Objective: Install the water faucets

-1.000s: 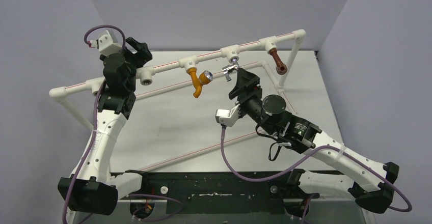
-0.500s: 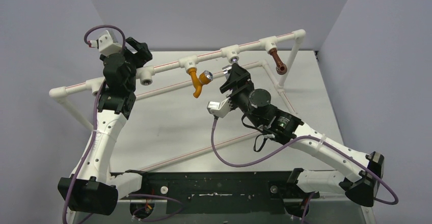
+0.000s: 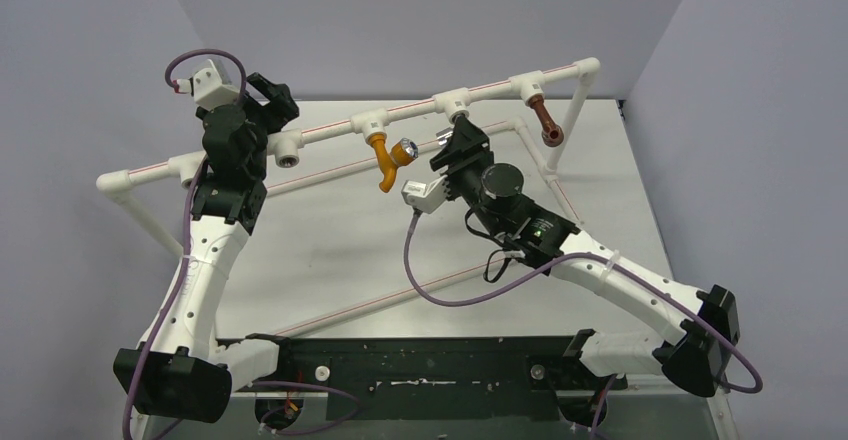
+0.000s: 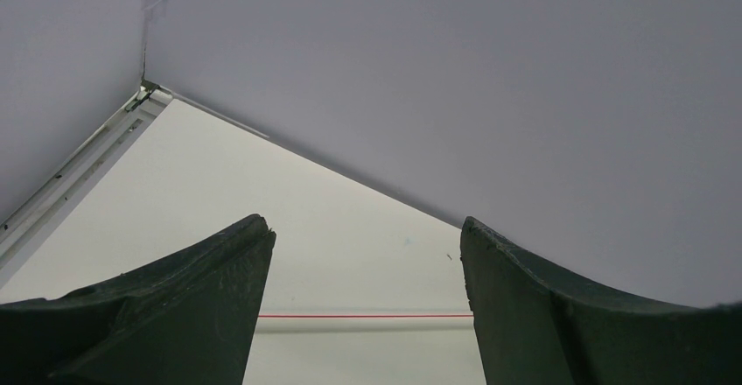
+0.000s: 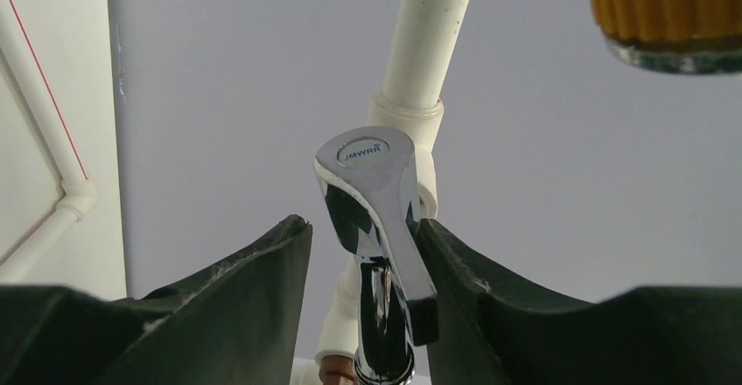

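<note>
Seen from above, a white pipe frame (image 3: pixel 330 128) stands on a pale counter (image 3: pixel 330 240), its raised rail running across the back. An orange faucet (image 3: pixel 383 160) with a chrome knob (image 3: pixel 406 150) hangs from a fitting near the middle of the rail. A brown faucet (image 3: pixel 545 122) hangs from a fitting near the right end.

The right end effector (image 3: pixel 450 146) is closing on the silver faucet (image 5: pixel 372 192), just below the rail fitting between those two. In the right wrist view we see the shiny lever handle standing up between the dark fingers (image 5: pixel 490 306), touching one of them, with a white pipe behind it.

The left end effector (image 4: pixel 367 297) is raised near the left end of the rail, its fingers spread apart with nothing between them.
</note>
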{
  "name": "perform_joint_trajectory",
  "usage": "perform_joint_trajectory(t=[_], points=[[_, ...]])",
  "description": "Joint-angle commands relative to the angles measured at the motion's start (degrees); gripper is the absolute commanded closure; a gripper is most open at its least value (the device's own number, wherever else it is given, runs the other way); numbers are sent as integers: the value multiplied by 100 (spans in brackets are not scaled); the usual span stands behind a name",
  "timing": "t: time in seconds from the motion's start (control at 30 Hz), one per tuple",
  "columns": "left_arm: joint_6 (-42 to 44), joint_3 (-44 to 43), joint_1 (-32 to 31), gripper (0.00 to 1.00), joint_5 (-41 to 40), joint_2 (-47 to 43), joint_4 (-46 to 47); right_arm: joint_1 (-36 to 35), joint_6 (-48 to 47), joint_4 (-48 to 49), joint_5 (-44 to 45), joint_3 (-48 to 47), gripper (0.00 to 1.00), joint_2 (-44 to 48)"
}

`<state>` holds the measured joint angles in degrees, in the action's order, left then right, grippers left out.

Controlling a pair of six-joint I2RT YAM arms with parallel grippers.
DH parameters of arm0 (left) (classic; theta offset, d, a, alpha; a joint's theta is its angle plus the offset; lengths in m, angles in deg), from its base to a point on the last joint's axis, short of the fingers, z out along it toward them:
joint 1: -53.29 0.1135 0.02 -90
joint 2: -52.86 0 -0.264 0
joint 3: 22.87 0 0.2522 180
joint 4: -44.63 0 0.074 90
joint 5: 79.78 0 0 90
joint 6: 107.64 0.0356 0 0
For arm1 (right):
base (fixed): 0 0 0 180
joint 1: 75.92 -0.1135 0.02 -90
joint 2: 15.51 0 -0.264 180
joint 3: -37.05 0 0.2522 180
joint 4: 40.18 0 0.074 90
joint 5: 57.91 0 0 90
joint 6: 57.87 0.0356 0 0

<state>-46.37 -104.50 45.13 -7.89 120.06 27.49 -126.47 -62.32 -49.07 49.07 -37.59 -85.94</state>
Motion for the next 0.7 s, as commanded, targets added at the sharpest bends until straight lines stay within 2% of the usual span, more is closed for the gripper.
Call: perform_joint_trajectory(t=[0.0,0.23,0.4,0.67], points=[[28,466,-61,24,185,364,-1433,87,282,665,-64,-107,57,-79],[25,468,-59,24,184,383,-1444,206,1139,1086,-184,-62,99,-58],[26,466,-58,24,176,380,-1438,263,2351,1614,-385,77,100,74],[34,468,-61,24,169,365,-1438,344,5126,2791,-246,413,100,267]])
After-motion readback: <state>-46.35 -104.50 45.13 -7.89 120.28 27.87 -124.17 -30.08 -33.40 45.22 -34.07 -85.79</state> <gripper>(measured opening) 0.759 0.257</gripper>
